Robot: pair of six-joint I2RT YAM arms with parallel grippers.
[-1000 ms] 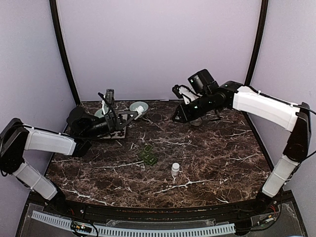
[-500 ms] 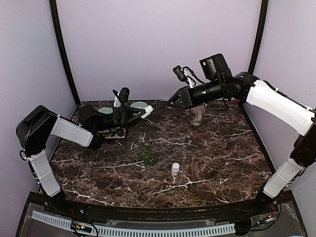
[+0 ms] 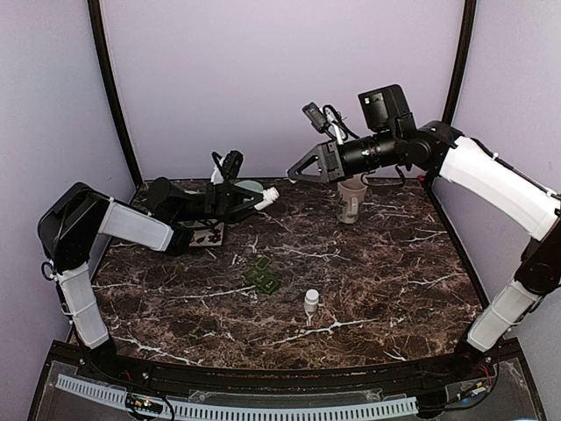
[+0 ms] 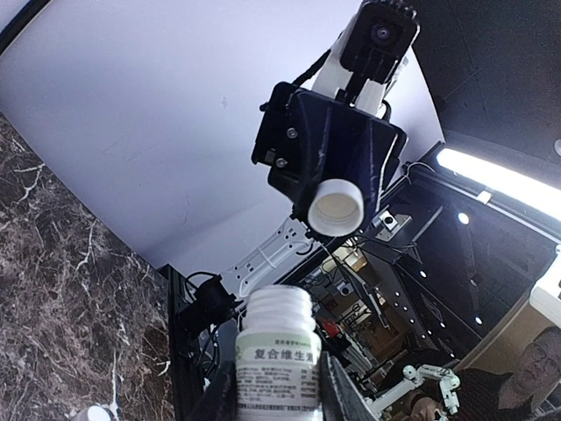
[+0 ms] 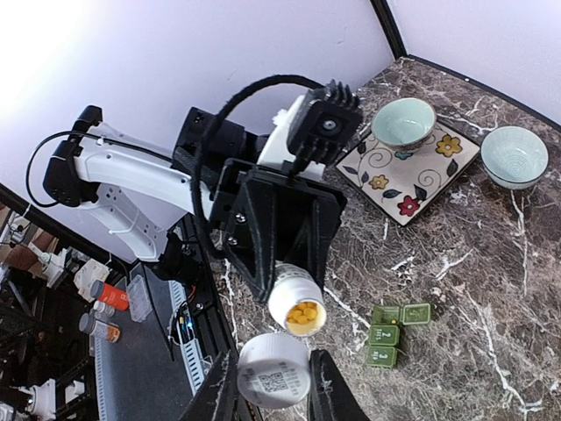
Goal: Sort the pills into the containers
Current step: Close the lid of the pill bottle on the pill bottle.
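Note:
My left gripper [image 4: 277,390] is shut on a white pill bottle [image 4: 277,351] with a printed label, its threaded neck uncapped. The right wrist view looks into the bottle's mouth [image 5: 298,303], where yellow pills [image 5: 304,316] lie. My right gripper [image 5: 273,379] is shut on the bottle's white cap [image 5: 273,372], held in the air facing the bottle. In the top view the bottle [image 3: 269,196] and right gripper [image 3: 294,172] hang near each other above the back of the table. The dark green containers [image 3: 265,274] lie mid-table with some lids open [image 5: 392,333].
A floral tile [image 5: 412,171] at the back left carries one pale teal bowl [image 5: 404,120], with another bowl [image 5: 514,155] beside it. A cream mug [image 3: 351,202] stands at the back right. A second small white bottle [image 3: 311,302] stands in front of the containers.
The right arm has risen higher above the table. The left gripper carried the bottle slightly rightward; the right gripper lifted away from the mug with the cap and now faces the bottle.

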